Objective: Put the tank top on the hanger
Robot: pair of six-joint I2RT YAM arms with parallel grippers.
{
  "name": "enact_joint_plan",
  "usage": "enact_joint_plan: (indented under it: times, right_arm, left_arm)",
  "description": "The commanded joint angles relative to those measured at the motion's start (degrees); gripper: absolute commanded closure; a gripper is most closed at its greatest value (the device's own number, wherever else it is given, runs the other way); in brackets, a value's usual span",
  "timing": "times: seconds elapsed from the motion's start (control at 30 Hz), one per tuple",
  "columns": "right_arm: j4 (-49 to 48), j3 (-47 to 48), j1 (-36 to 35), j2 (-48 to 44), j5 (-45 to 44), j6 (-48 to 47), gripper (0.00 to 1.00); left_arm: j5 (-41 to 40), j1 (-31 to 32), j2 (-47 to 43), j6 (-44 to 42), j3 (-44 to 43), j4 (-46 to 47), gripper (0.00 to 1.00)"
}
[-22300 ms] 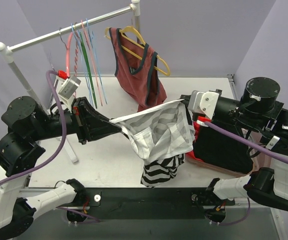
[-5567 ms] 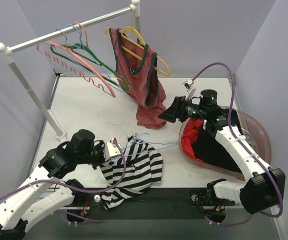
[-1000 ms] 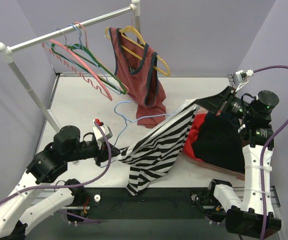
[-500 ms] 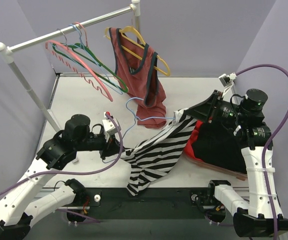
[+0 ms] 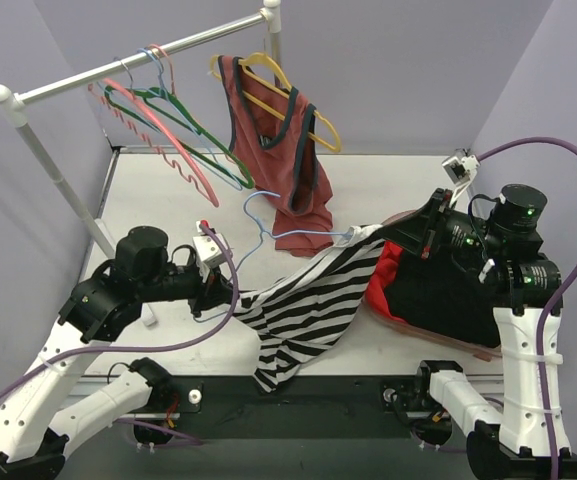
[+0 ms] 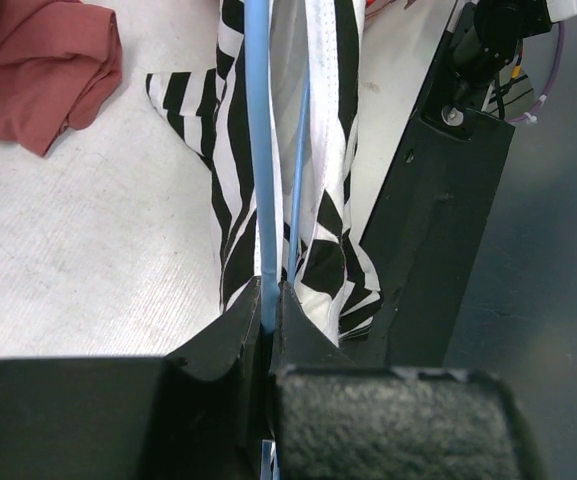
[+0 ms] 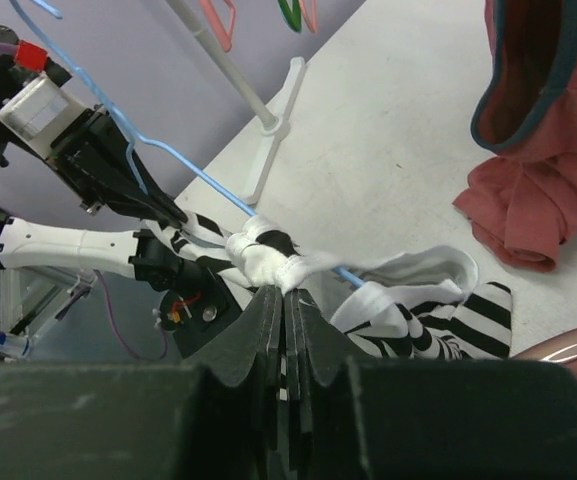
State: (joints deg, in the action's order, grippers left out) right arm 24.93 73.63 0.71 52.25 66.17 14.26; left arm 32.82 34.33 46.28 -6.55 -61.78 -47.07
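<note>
Left hand (image 6: pixel 267 300) is clenched on a wire of the light-blue hanger (image 5: pixel 298 236), low near the front of the desk (image 5: pixel 168 200). The hanger slants up from there, its hook raised towards the middle of the desk. Right hand (image 7: pixel 283 290) is pinched shut on a bunched white edge of the striped tank top (image 5: pixel 308 310), held up beside the pink basket (image 5: pixel 448 342) on the right. The top hangs stretched between the two hands, and its lower end spills over the desk's near edge. From the right wrist I can see the blue wire running into that white bunch of cloth. Behind, a rust-red top (image 5: pixel 288 150) hangs from the rail (image 5: pixel 118 75).
</note>
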Motion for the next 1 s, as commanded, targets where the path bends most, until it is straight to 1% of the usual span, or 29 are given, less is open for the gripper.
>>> enact_joint_plan:
  times: [0.0,0.1,0.27,0.33,0.43,0.53,0.57,0.67,0.77,0.8,0.87,0.9,0.97]
  right_arm:
    - [2.32,3.01,0.69,-1.53,-2.62,-3.45,1.00]
    - [2.41,4.59,2.80,-1.36,-2.89,-3.10,1.00]
    - [2.76,8.99,8.95,-0.13,-4.82,-2.49,1.00]
    - [2.76,9.87,9.13,0.75,-4.21,-1.79,1.00]
    - [2.14,8.38,8.43,0.66,-2.19,0.59,1.00]
    - [2.14,5.83,4.93,-0.57,-2.19,0.85,1.00]
    - [2.32,5.31,2.22,-0.92,-2.45,0.94,1.00]
    - [3.11,4.25,0.44,-1.10,-1.05,0.33,1.00]
    - [6.09,5.21,-1.05,-0.31,-1.04,-2.82,0.99]
    - [6.71,5.39,-2.28,-0.13,-1.04,-3.36,0.93]
    - [6.89,6.18,-2.38,0.31,-1.48,-4.41,0.83]
    - [6.98,6.70,-2.38,0.40,-1.75,-4.85,0.74]
    - [7.06,8.63,-2.21,1.10,-2.62,-5.91,0.64]
  left_arm:
    - [-2.14,-0.49,-1.90,-1.19,-4.14,-1.97,1.00]
    - [-2.32,-0.49,-2.69,-1.10,-4.40,-2.24,1.00]
    - [-2.32,-0.49,-2.07,-1.89,-6.25,-3.64,1.00]
    - [-1.97,-0.49,-1.99,-2.24,-6.25,-3.82,1.00]
    - [-1.27,-0.49,-1.46,-2.16,-5.46,-2.86,1.00]
    - [-0.48,-0.49,-1.11,-0.75,-4.50,-0.22,1.00]
    - [-0.21,-0.49,-0.85,0.03,-4.32,0.48,1.00]
    - [1.19,-0.49,0.38,1.44,-4.66,2.94,1.00]
    - [2.86,-0.49,1.88,2.24,-5.37,3.83,1.00]
    - [3.21,-0.49,2.14,2.24,-5.46,4.09,1.00]
    - [4.36,-0.40,2.85,2.15,-5.63,4.09,1.00]
    - [4.97,-0.49,2.94,2.06,-5.55,3.83,1.00]
    - [6.20,-0.40,3.46,1.54,-5.55,3.30,1.00]
